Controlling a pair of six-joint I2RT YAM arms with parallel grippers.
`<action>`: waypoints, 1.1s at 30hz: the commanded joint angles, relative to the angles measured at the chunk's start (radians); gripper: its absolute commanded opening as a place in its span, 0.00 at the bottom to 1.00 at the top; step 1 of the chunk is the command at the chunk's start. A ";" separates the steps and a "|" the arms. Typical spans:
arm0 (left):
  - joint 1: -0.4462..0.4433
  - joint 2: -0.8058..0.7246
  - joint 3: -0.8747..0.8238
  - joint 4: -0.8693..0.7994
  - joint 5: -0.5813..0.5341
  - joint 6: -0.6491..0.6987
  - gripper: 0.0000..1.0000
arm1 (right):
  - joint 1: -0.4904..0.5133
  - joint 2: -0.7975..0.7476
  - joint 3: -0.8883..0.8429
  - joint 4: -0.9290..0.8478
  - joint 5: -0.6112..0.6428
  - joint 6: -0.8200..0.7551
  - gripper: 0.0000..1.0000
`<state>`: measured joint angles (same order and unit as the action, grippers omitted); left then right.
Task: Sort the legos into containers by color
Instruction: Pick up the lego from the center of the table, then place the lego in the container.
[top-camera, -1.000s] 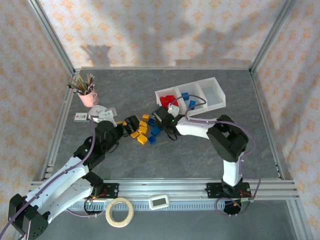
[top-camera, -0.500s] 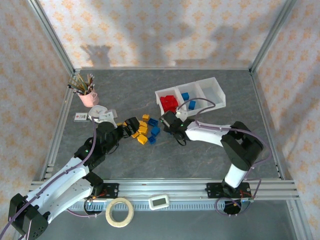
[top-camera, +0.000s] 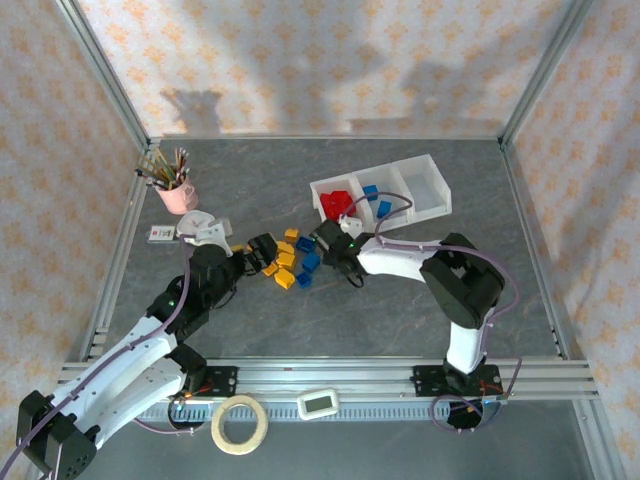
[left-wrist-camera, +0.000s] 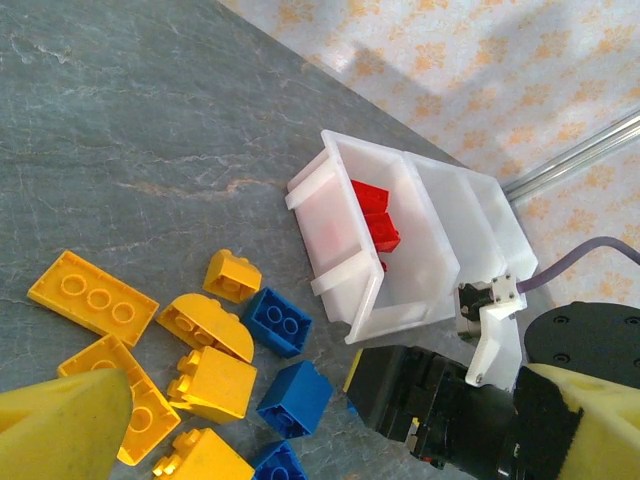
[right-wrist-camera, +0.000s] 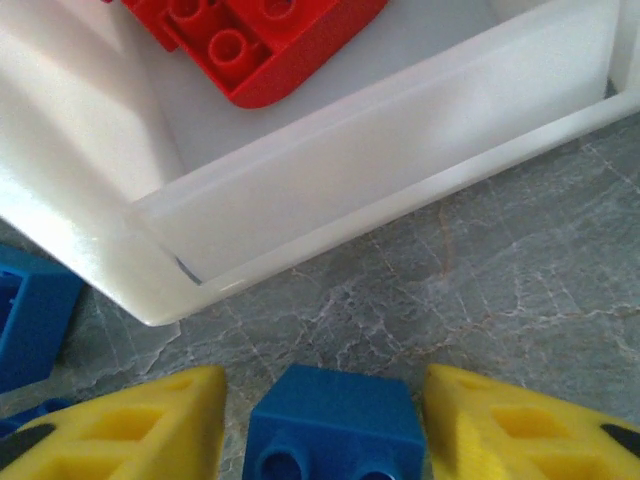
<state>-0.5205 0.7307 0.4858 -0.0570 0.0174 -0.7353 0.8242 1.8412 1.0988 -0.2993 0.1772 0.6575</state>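
- Legos (left-wrist-camera: 215, 385) not yet sorted are lying in a loose yellow and blue pile on the table (top-camera: 300, 330), between the two grippers and just short of the containers.
- Left gripper (top-camera: 262, 247) is hanging high at the left edge of the pile, its fingers spread wide with nothing between them. By judgement, it is being staged for a pick on its own side, leaving the other side free for the other arm.
- Right gripper (top-camera: 333, 249) is working the right edge of the pile. Its yellow fingers (right-wrist-camera: 150, 420) are bracketing a blue lego (right-wrist-camera: 330, 420) and still closing, so the grip is not yet clamped on that brick.
- Whether this brick is resting on the table or already lifting clear cannot be told.
- Containers (left-wrist-camera: 350, 300) are sitting just beyond the pile as one joined row, with the nearest corner directly ahead of the right gripper.
- Red legos (left-wrist-camera: 375, 215) are filling the end compartment nearest the pile, and blue legos (top-camera: 371, 190) are lying in the middle one.
- By judgement, the bracketed brick is heading for the middle compartment, which is calling for a lift over the near wall and past the red section.
- Pink cup (top-camera: 178, 195) of pencils is standing well apart at the far left, taking no part in the sorting.
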 joint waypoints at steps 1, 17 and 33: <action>0.009 -0.009 -0.006 0.007 -0.014 0.001 0.99 | 0.001 -0.004 -0.006 -0.019 0.058 -0.030 0.47; 0.009 0.007 0.034 0.000 0.055 -0.001 0.99 | -0.024 -0.231 -0.126 -0.013 0.037 -0.104 0.16; -0.004 0.251 0.118 0.182 0.186 -0.018 0.99 | -0.313 -0.376 -0.004 -0.052 -0.017 -0.284 0.16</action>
<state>-0.5217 0.9497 0.5541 0.0463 0.1658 -0.7433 0.5568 1.4513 1.0225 -0.3527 0.1802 0.4294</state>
